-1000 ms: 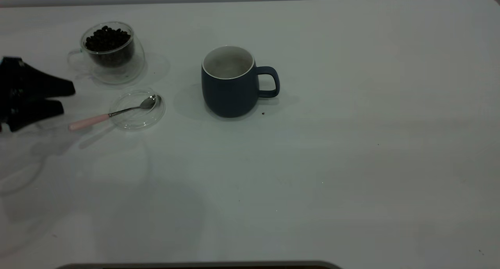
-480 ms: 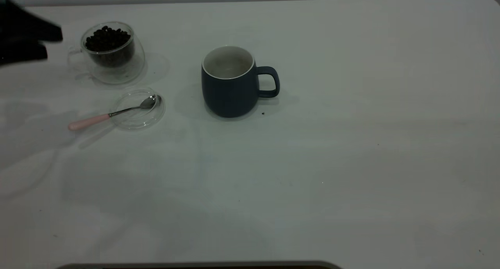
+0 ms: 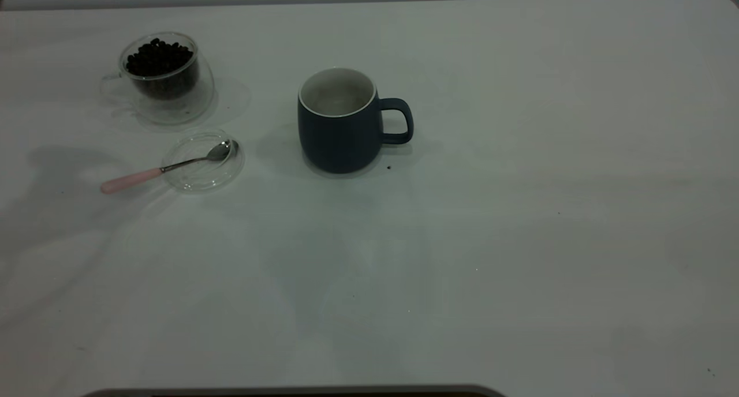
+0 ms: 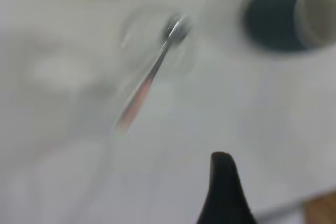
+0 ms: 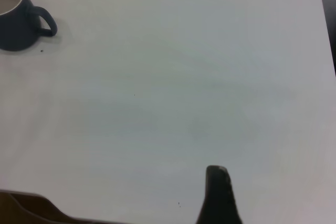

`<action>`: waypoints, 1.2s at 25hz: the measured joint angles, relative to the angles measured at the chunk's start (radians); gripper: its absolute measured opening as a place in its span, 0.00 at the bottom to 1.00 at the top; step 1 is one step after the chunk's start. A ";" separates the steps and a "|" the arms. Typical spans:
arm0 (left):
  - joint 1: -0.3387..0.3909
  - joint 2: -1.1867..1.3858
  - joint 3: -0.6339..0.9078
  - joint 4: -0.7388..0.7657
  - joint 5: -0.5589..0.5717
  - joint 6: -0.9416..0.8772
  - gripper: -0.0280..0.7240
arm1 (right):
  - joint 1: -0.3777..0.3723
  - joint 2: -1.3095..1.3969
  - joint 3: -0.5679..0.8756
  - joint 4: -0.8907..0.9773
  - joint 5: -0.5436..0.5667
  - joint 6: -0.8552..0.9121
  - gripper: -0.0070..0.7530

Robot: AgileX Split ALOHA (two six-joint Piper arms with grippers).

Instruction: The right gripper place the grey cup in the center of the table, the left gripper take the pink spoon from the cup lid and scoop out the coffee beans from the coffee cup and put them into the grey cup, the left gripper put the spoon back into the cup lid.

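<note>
Your left hand (image 4: 224, 192) hangs above the tabletop (image 3: 519, 212), out of the exterior view; only one dark finger shows in its wrist view, so you cannot tell whether it is wide or narrow, and it holds nothing visible. From that hand, the pink spoon (image 3: 167, 168) lies ahead and below: its metal bowl rests inside the cup lid (image 3: 202, 160) while the pink handle sticks out over the rim onto the tabletop, which leaves you a free end to pinch. The coffee cup (image 3: 163, 77), heaped with coffee beans (image 3: 158, 56), stands just beyond the lid. The grey cup (image 3: 340, 120) sits upright and well apart from the lid, near the centre, handle turned away from the spoon. Your right hand (image 5: 219, 195) idles far from that cup, fingers unreadable.
</note>
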 joint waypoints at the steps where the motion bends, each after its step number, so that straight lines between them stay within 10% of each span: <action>1: -0.022 -0.003 -0.038 0.102 0.055 -0.096 0.81 | 0.000 0.000 0.000 0.000 0.000 0.000 0.79; 10: -0.216 -0.058 -0.212 0.570 0.375 -0.509 0.81 | 0.000 0.000 0.000 0.000 0.000 0.000 0.79; 30: -0.307 -0.759 0.137 0.526 0.375 -0.567 0.81 | 0.000 0.000 0.000 0.000 0.000 0.000 0.79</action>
